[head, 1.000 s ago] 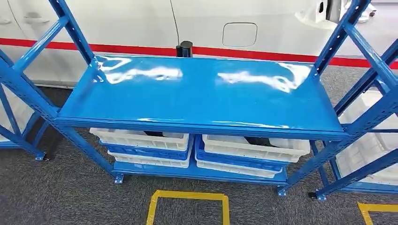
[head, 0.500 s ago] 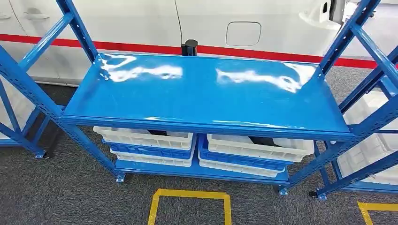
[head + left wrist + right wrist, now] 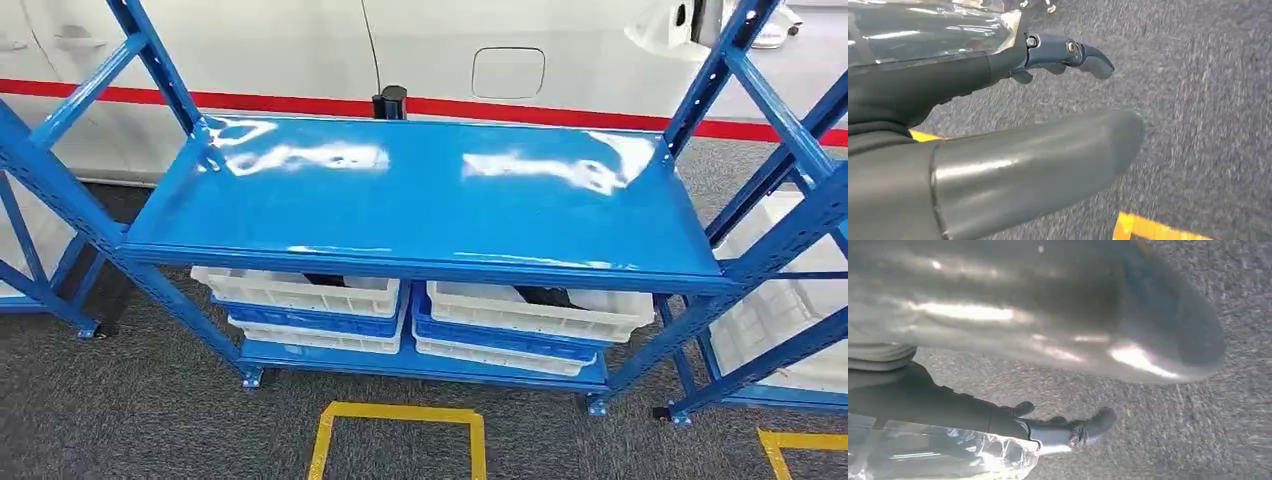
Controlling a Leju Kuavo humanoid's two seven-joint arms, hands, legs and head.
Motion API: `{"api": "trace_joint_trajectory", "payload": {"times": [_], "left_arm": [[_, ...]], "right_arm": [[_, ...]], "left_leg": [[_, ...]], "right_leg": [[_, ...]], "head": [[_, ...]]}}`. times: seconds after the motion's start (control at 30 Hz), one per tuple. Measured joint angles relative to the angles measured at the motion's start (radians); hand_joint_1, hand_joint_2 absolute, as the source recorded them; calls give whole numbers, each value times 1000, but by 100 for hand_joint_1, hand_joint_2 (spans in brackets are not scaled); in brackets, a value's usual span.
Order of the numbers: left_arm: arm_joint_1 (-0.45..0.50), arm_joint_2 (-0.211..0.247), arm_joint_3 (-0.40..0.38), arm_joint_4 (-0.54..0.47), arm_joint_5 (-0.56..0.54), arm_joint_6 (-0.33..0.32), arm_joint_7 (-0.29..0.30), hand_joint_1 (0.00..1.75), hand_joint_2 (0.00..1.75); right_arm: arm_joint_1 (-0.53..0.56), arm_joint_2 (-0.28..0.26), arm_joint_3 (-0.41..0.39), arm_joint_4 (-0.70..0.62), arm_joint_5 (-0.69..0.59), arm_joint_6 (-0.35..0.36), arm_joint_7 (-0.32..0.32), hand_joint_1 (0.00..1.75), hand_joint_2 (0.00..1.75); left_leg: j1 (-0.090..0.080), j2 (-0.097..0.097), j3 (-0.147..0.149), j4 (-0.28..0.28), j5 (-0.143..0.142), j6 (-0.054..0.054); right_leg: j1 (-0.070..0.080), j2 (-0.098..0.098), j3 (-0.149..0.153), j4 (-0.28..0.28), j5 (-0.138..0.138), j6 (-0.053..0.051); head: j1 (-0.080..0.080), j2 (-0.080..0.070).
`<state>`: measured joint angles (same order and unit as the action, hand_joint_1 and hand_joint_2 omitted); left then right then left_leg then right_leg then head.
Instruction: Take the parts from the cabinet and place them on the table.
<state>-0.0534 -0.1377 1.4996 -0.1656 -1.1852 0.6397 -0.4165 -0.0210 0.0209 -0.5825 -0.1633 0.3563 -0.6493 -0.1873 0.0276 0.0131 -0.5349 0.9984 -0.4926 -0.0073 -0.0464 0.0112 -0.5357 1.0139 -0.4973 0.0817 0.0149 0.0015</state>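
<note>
Dark parts (image 3: 545, 296) lie in the white bins (image 3: 520, 312) on the blue cabinet (image 3: 420, 200)'s bottom shelf; mostly hidden, so their long axis cannot be told. Left hand (image 3: 998, 150) and right hand (image 3: 1048, 330) hang over grey carpet (image 3: 1198, 100), fingers (image 3: 1088, 60) apart, holding nothing.

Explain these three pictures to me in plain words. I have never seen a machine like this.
This is a two-legged humanoid robot with two arms and fingered hands. The wide picture is its head camera, looking down at a blue shelf rack whose top shelf is bare. Below sit white bins stacked with blue bins, dark items inside. Yellow tape marks the carpet. The other two pictures come from cameras at the wrists, aimed at grey carpet. The left hand and right hand hold nothing, fingers apart.
</note>
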Motion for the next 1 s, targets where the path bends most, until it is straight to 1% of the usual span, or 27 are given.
{"api": "trace_joint_trajectory", "payload": {"times": [0.03, 0.07, 0.1, 0.13, 0.17, 0.23, 0.27, 0.3, 0.33, 0.37, 0.4, 0.43, 0.47, 0.5, 0.53, 0.57, 0.6, 0.63, 0.67, 0.73, 0.77, 0.8, 0.83, 0.87, 0.93, 0.97, 1.0], "left_arm": [[-1, -1, 0, 0, -2, -1, -1, 0, 0], [-1, -2, 0, 0, -1, -2, -1, 0, 0], [0, -2, 0, 0, -2, -3, -1, 0, 0], [0, -2, 0, 0, -2, -5, -1, 0, 0], [0, -2, 0, 0, -3, -8, -2, 0, 0], [0, -2, 0, 0, -8, -9, -3, 0, 0], [1, -2, 0, 0, -8, -9, -3, 0, 0], [1, -2, 0, 0, -8, -8, -2, 0, 0], [1, -3, 0, 0, -8, -8, -2, 0, 0], [1, -3, 0, 0, -8, -8, -2, 0, 0], [0, -3, 0, 0, -8, -8, -2, 0, 0], [0, -2, 0, 0, -8, -8, -2, 0, 0], [-2, 1, 0, -1, -8, -7, -1, 0, 0], [-3, -3, 0, -1, -9, -7, -1, 0, 0], [-2, -1, 0, -1, -9, -6, -1, 0, 0], [-1, -2, 0, -1, -9, -6, 0, 0, 0], [-1, -2, 0, -1, -8, -6, 0, 0, 0], [-1, -3, 0, -1, -8, -6, 0, 0, 0], [-3, -3, 0, -1, -8, -6, 0, 0, 0], [0, -4, 0, -1, -7, -6, 0, 0, 0], [0, -4, 0, -1, -6, -6, 0, 0, 0], [0, -4, 0, -1, -3, -6, 1, 0, 0], [0, -5, 0, -1, 1, -6, 1, 0, 0], [0, -6, 0, -1, 3, -6, 1, 0, 0], [-1, -8, 2, -1, 12, -6, 1, 0, 0], [-1, -7, 3, -2, 15, -6, 1, 0, 0], [-3, -7, 6, -2, 22, -6, 0, 0, 0]], "right_arm": [[2, 0, 0, 0, -1, 0, -1, 0, 0], [2, 0, 0, 0, -1, 0, -2, 0, 0], [1, 1, 0, 0, -3, 0, -2, 0, 0], [2, 3, 0, 0, -5, 0, -4, 0, 0], [2, 3, 0, 0, -8, 0, -5, 0, 0], [4, 3, 0, 0, -10, 0, -7, 0, 0], [5, 5, 0, 0, -11, 0, -8, 0, 0], [7, 5, 0, 0, -11, 0, -10, 0, 0], [8, 5, 0, 0, -12, 0, -10, 0, 0], [9, 5, 0, 0, -12, 0, -10, 0, 0], [9, 5, 0, 0, -12, 0, -11, 0, 0], [9, 6, 0, 0, -11, 0, -11, 0, 0], [10, 12, 0, 0, -10, 0, -11, 0, 0], [9, 10, 0, 0, -10, 0, -13, 0, 0], [7, 11, 0, 0, -10, 0, -14, 0, 0], [6, 11, 0, 0, -10, 0, -14, 0, 0], [6, 11, 0, 0, -10, 0, -14, 0, 0], [6, 12, 0, 0, -10, 0, -14, 0, 0], [7, 13, 0, 0, -9, 0, -16, 0, 0], [6, 11, 0, 0, -7, 0, -17, 0, 0], [7, 11, 0, 0, -6, 0, -17, 0, 0], [9, 11, 0, 0, -6, 0, -17, 0, 0], [11, 11, 0, 0, -6, 0, -17, 0, 0], [13, 11, 0, 0, -6, 0, -17, 0, 0], [11, 10, 0, 0, -5, 0, -17, 0, 0], [9, 11, 0, 0, -3, 0, -17, 0, 0], [9, 12, 0, 0, -3, 0, -17, 0, 0]], "left_leg": [[2, -1, 1, -2, 2, -3], [4, -1, 4, -7, 5, -7], [11, -1, 3, -3, 5, -11], [13, -3, -1, 11, -11, -12], [12, -4, -23, 62, -57, -10], [8, -5, -96, 222, -148, -9], [6, -5, -128, 292, -174, -5], [3, -5, -139, 317, -173, 1], [-1, -5, -128, 298, -152, 9], [-7, -6, -92, 232, -111, 23], [-16, -8, -45, 140, -66, 40], [-26, -14, 0, 59, -33, 59], [-33, -13, 16, 25, -39, 72], [-36, -4, 14, 20, -32, 65], [-39, -5, 13, 20, -31, 64], [-44, -5, 12, 19, -28, 67], [-43, -5, 12, 9, -21, 70], [-30, 1, 18, -6, -6, 66], [-31, 0, 17, -12, -2, 72], [-31, 3, 8, -11, 3, 72], [-32, 6, 4, -11, 5, 72], [-32, 7, 1, -10, 7, 70], [-31, 7, 1, -10, 9, 69], [-30, 7, 1, -9, 10, 67], [-26, 7, 1, -1, 11, 63], [-32, 7, -4, 5, 9, 57], [-35, 6, -9, 13, 8, 51]], "right_leg": [[2, 0, -4, 2, -3, -13], [7, 0, -8, 6, -3, -24], [4, 0, -6, 5, 1, -36], [4, 0, -8, 4, 4, -42], [7, -1, -6, 5, 7, -48], [17, -1, -17, 5, 13, -58], [22, -1, -22, 6, 15, -60], [27, -1, -24, 6, 16, -62], [33, -1, -24, 6, 18, -65], [38, 0, -23, 6, 18, -65], [41, 1, -22, 6, 18, -65], [44, 2, -20, 5, 18, -64], [48, 0, -20, 7, 18, -63], [52, 0, -22, 8, 19, -63], [49, -2, -24, 7, 21, -59], [44, -3, -24, 4, 25, -53], [48, -4, -23, 3, 27, -48], [44, -6, -34, 19, 18, -47], [48, -6, -48, 50, -7, -48], [43, -6, -112, 198, -81, -53], [43, -6, -142, 273, -110, -51], [40, -6, -157, 316, -120, -43], [36, -6, -143, 300, -109, -32], [33, -7, -106, 240, -84, -18], [25, -11, -1, 49, -19, 7], [23, -13, 20, -6, -19, 6], [27, -5, 16, -7, -9, -12]], "head": [[-7, 0], [-9, 0], [-8, 0], [-10, 0], [-10, 0], [-14, 0], [-13, 0], [-13, 0], [-13, 0], [-13, 0], [-13, 0], [-13, 0], [-10, 0], [-10, 0], [-12, 0], [-11, 0], [-12, 0], [-11, 0], [-8, 0], [-7, 0], [-6, 0], [-5, 0], [-6, 0], [-6, 0], [-6, 0], [-3, 0], [-6, 0]]}}
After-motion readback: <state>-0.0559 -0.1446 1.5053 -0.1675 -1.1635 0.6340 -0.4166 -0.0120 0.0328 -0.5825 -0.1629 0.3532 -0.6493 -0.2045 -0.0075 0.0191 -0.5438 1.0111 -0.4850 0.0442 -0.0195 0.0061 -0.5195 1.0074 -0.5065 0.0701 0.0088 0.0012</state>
